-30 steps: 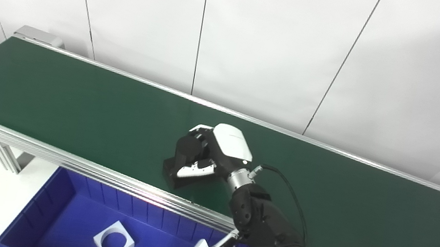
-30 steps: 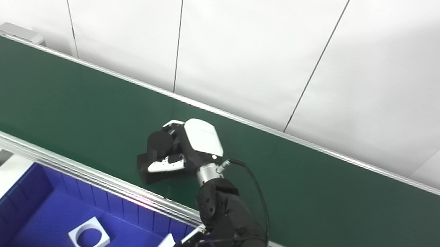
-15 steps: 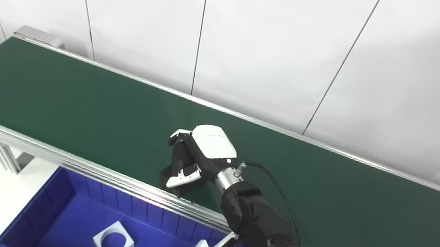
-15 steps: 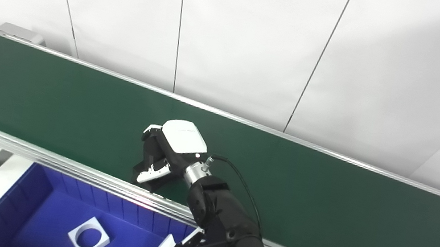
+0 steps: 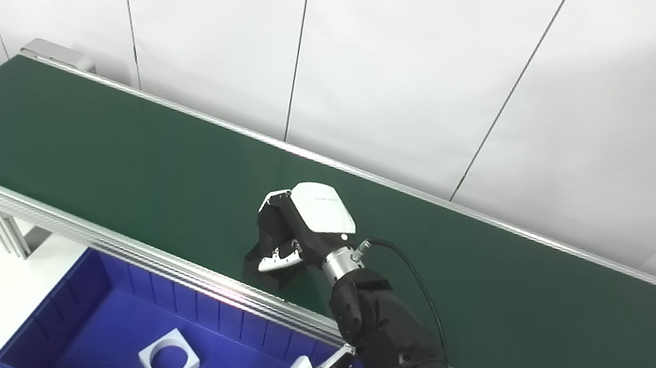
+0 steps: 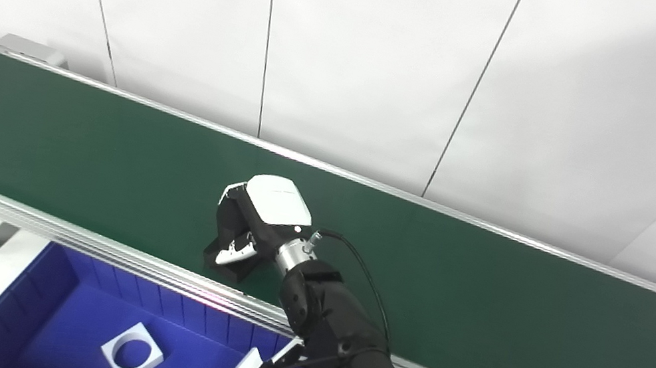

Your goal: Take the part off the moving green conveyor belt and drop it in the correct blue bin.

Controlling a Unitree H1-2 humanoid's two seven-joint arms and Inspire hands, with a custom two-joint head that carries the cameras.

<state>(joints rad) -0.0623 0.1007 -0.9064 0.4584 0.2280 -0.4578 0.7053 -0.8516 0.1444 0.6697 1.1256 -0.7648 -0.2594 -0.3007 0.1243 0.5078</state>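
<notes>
Right hand (image 5: 299, 233) raised slightly, gripping black part (image 5: 269, 268).

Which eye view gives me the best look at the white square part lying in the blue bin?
The left eye view: the white square part with its round hole sits further inside the picture, in the blue bin. The right eye view shows it whole too, but nearer the left corner.

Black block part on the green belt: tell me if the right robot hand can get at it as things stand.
Probably yes. The right robot hand is already on the black block part near the green conveyor belt's front edge, fingers curled around it; nothing stands between them.
</notes>
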